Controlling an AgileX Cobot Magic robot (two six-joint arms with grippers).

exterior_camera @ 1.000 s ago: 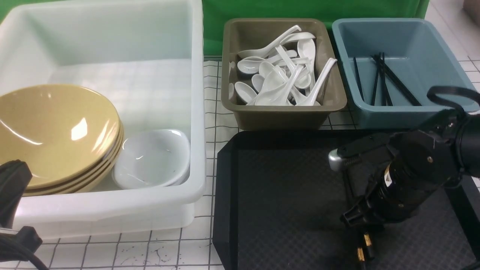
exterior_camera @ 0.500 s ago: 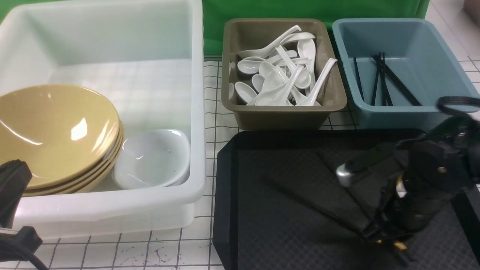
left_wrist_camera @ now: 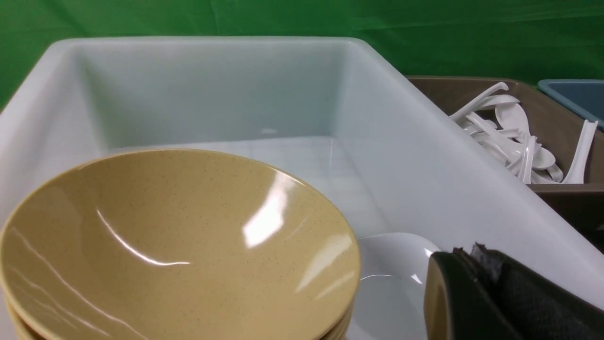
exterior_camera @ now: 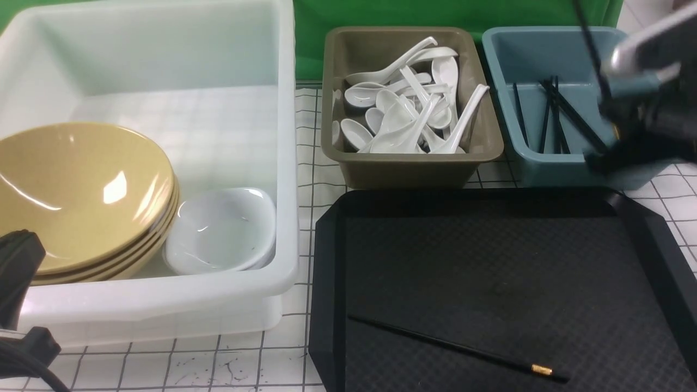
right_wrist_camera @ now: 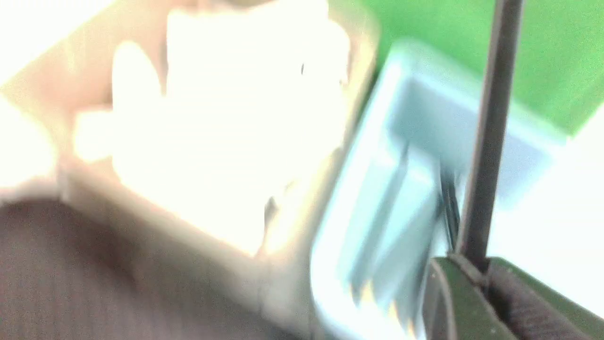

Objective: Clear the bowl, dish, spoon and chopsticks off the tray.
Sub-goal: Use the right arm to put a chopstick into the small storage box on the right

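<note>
Right fingers (right_wrist_camera: 443, 302): clenched on chopstick (right_wrist_camera: 492, 118) over blue tub (exterior_camera: 550, 171)
Left fingers (left_wrist_camera: 448, 302): closed, empty
Tray chopstick (exterior_camera: 457, 347): light, stiff, slick; pinch mid-shaft

No text, label, brand, number or sign can be read anywhere in these views

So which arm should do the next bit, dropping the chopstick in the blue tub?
Right. The right gripper pinches a chopstick over the blue tub, so it probably only needs to let go. The left gripper sits far off, beside the white tub.
</note>
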